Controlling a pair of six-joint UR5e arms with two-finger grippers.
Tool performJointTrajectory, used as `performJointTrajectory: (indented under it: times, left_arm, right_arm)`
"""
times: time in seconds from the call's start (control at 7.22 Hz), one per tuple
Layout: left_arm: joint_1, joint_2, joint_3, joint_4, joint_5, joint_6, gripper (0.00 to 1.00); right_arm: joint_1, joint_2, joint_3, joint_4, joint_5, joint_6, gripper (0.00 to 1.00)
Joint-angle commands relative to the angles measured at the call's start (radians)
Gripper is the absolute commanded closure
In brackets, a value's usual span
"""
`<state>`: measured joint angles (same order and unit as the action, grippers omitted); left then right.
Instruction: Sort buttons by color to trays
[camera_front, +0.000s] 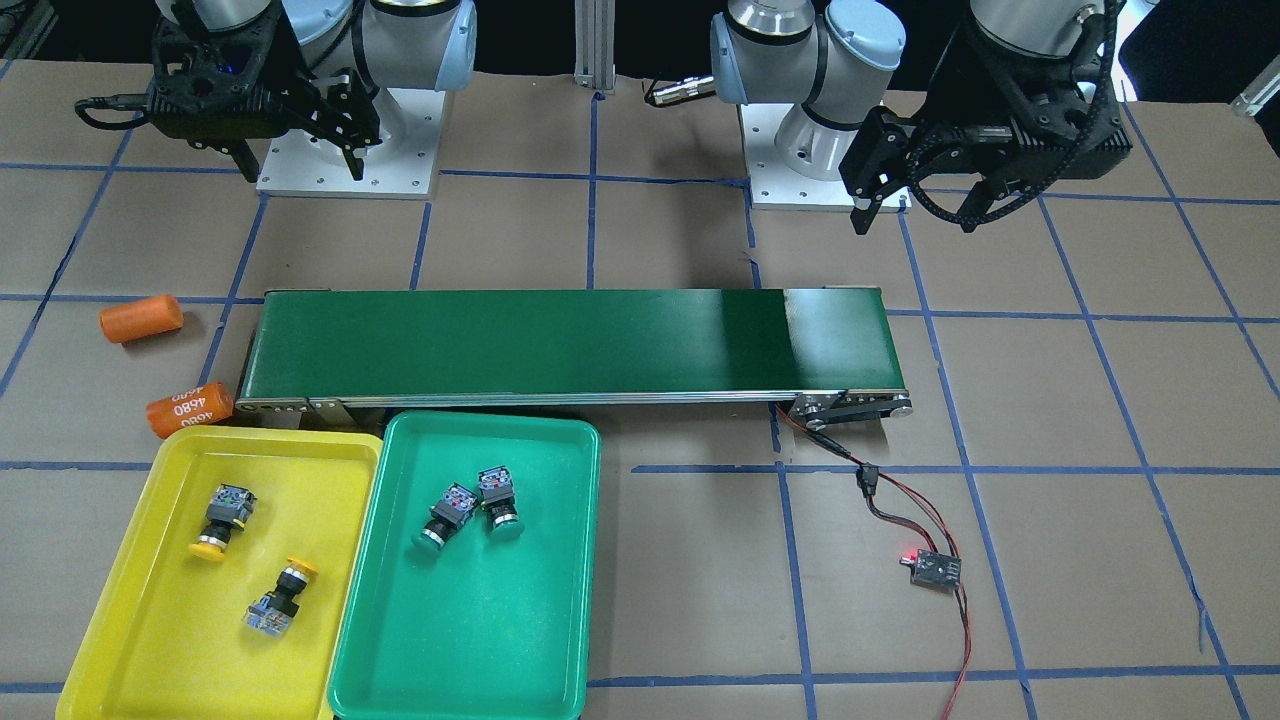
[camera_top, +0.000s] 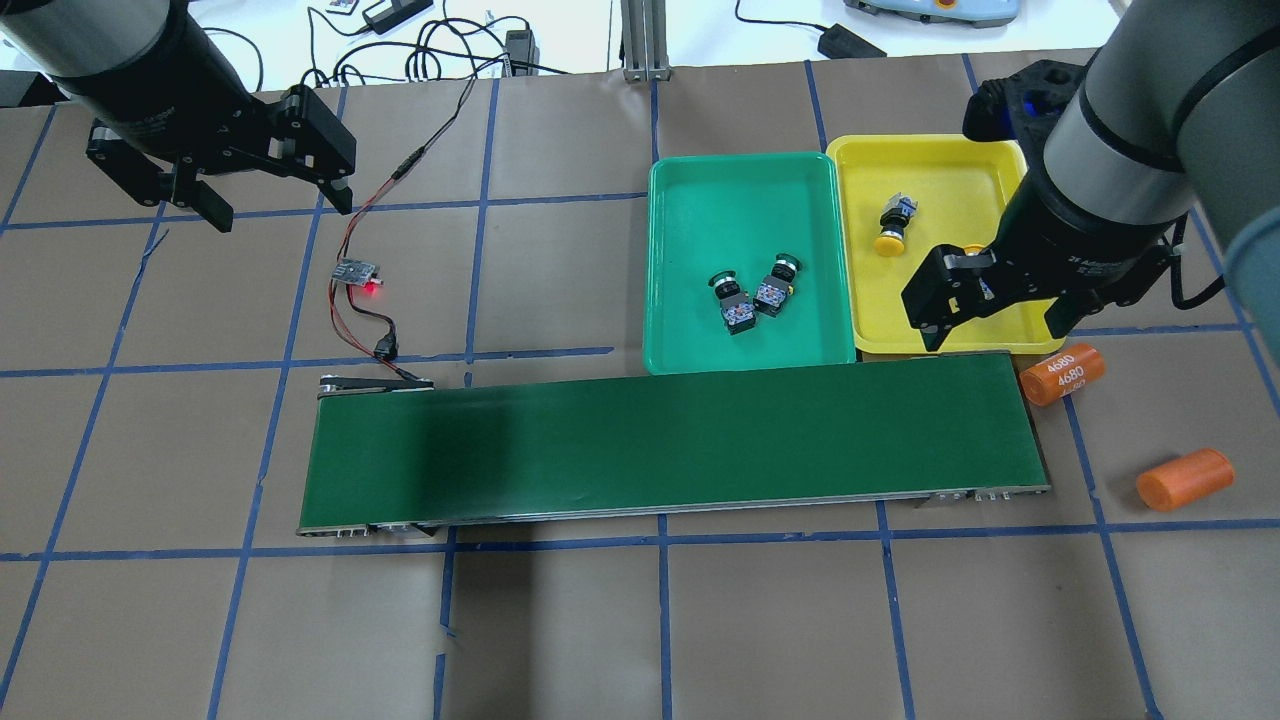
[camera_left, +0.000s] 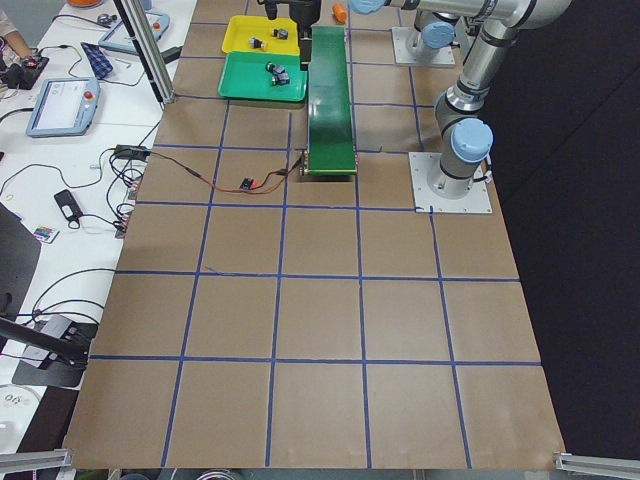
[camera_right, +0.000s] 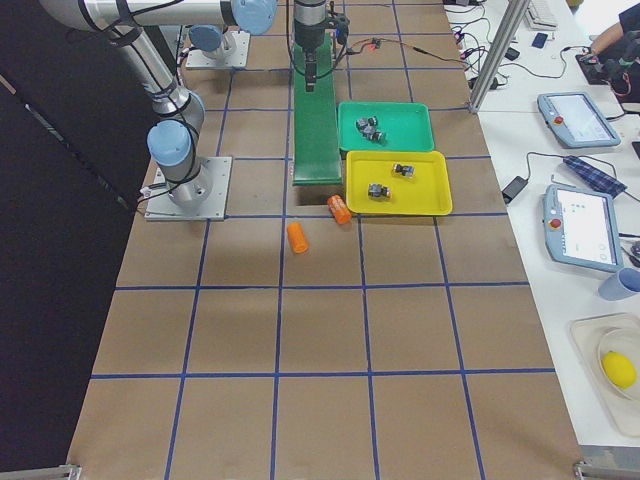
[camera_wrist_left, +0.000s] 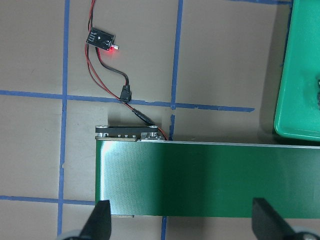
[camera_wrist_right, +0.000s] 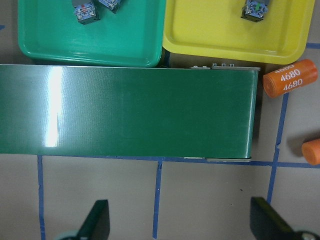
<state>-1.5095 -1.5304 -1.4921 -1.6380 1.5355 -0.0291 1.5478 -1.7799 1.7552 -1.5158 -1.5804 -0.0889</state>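
Two yellow-capped buttons (camera_front: 220, 520) (camera_front: 282, 595) lie on their sides in the yellow tray (camera_front: 150, 600). Two green-capped buttons (camera_front: 445, 517) (camera_front: 497, 500) lie side by side in the green tray (camera_front: 470, 630). In the overhead view one yellow button (camera_top: 893, 225) shows in the yellow tray (camera_top: 940, 170); the right arm hides the other. My right gripper (camera_top: 998, 332) is open and empty, above the conveyor belt's right end. My left gripper (camera_top: 283, 210) is open and empty, high over the conveyor belt's left end. Both are also open in the front view (camera_front: 300, 170) (camera_front: 912, 215).
A long dark-green conveyor belt (camera_top: 670, 440) lies in front of the trays. Two orange cylinders (camera_top: 1062, 375) (camera_top: 1185, 478) lie by its right end, one marked "4680". A small controller board (camera_top: 357, 272) with a red light and wires lies near the belt's left end.
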Motion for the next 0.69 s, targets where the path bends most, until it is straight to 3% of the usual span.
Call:
performJointTrajectory:
  times: [0.0, 0.55]
  left_arm:
    - [-0.001, 0.003, -0.002, 0.001, 0.0, 0.0, 0.0]
    - [-0.001, 0.0, -0.001, 0.003, 0.0, 0.0, 0.0]
  right_arm:
    - [0.0, 0.0, 0.001, -0.003, 0.0, 0.0, 0.0]
    - [0.002, -0.012, 0.001, 0.002, -0.016, 0.0, 0.0]
